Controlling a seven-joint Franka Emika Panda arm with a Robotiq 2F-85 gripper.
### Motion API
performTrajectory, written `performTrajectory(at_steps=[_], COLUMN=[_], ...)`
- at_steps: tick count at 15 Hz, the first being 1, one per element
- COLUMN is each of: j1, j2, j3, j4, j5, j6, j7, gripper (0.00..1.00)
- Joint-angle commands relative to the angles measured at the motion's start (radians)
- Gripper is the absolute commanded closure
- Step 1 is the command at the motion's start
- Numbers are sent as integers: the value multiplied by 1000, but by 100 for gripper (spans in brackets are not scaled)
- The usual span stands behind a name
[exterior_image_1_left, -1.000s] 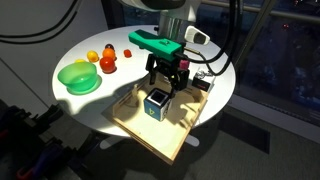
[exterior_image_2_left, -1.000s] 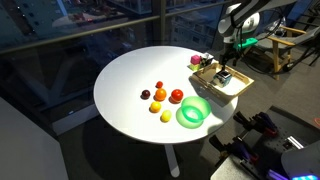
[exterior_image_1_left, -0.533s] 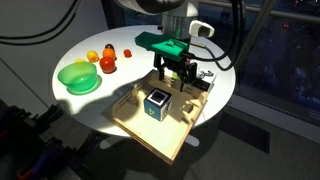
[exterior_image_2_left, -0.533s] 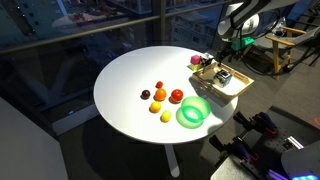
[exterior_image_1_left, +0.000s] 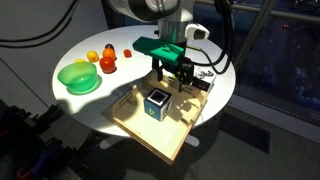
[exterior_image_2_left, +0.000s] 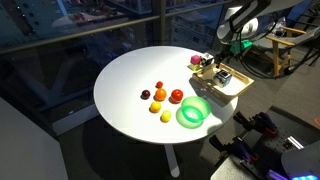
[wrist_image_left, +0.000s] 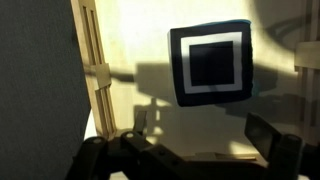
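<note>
A dark cube (exterior_image_1_left: 156, 103) with a white square outline on its top (wrist_image_left: 210, 63) stands in a pale wooden tray (exterior_image_1_left: 140, 135) at the table's edge. My gripper (exterior_image_1_left: 170, 82) hangs just above and slightly behind the cube, jaws wide apart and empty. In the wrist view the cube sits beyond the gripper (wrist_image_left: 198, 140), whose dark fingers (wrist_image_left: 265, 132) frame bare tray floor (wrist_image_left: 130, 50). In an exterior view the tray (exterior_image_2_left: 238, 88) and the gripper (exterior_image_2_left: 226, 58) lie at the far right of the round table.
A green bowl (exterior_image_1_left: 78, 77) and several small fruits (exterior_image_1_left: 108, 62) lie on the white round table (exterior_image_1_left: 120, 85). The bowl (exterior_image_2_left: 193, 111) and fruits (exterior_image_2_left: 160, 96) appear near that table's front. A small black-and-white cube (exterior_image_1_left: 203, 84) sits behind the tray. Cables hang near the arm.
The gripper has come down a little and shifted slightly sideways, still open. The cube stays put in the tray.
</note>
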Motion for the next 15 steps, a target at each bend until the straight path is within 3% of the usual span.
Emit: performTrajectory(at_steps=[1,15], j1=[-17,-12], j2=[-26,-2], j3=[22,38], j4=[-37,-47], j5=[-25,-28], j6=[27,28], j7=[-18,-1], gripper=[0,0])
